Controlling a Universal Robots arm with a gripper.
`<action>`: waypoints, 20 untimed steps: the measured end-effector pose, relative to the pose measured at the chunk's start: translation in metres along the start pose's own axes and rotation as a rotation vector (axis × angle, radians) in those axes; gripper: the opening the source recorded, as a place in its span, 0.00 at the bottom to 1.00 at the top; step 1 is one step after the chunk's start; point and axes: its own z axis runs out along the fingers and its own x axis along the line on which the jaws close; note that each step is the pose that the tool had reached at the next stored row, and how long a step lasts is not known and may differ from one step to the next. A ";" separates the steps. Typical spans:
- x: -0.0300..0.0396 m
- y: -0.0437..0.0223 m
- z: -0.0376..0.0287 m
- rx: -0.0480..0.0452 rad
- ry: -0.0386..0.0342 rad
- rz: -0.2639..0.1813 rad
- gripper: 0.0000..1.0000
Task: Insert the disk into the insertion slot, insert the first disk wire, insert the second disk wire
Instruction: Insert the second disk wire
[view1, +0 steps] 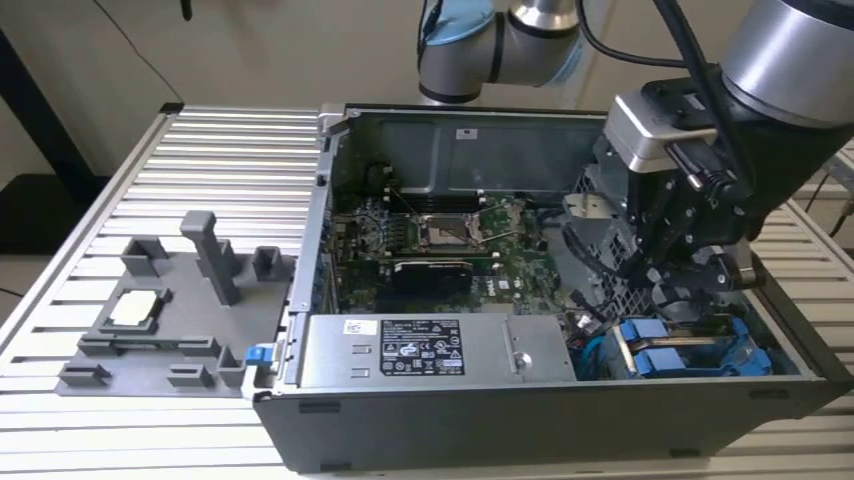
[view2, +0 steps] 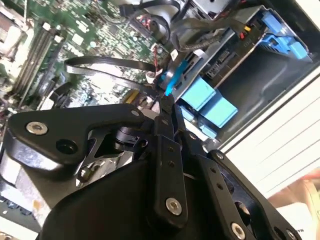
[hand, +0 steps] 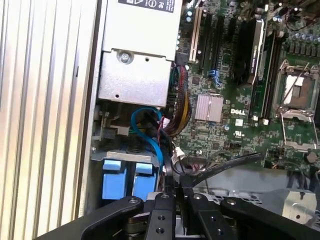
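Gripper (hand: 176, 186) down inside open case, fingers (view2: 165, 107) pinched nearly shut on what looks like a thin black wire's end. Disk (view1: 678, 350) seated in insertion slot (view1: 747, 352) at the exterior view's lower right, blue carrier fronts showing. Risk, as judged: wire slips or connector skews in such a thin pinch; loose blue cable (hand: 152, 135) nearby could snag

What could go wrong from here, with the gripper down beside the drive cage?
1. The gripper sits among loose wires, so the blue wire or the flat black cable could snag and get pulled.
2. The motherboard lies close beside it, and a sideways slip might strike components.
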 end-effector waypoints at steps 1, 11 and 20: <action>0.0001 -0.0002 0.0009 0.0029 0.0006 0.000 0.16; 0.0058 -0.0251 0.0073 0.0040 0.0009 0.000 0.16; 0.0123 -0.0299 0.0126 0.0067 0.0015 0.031 0.16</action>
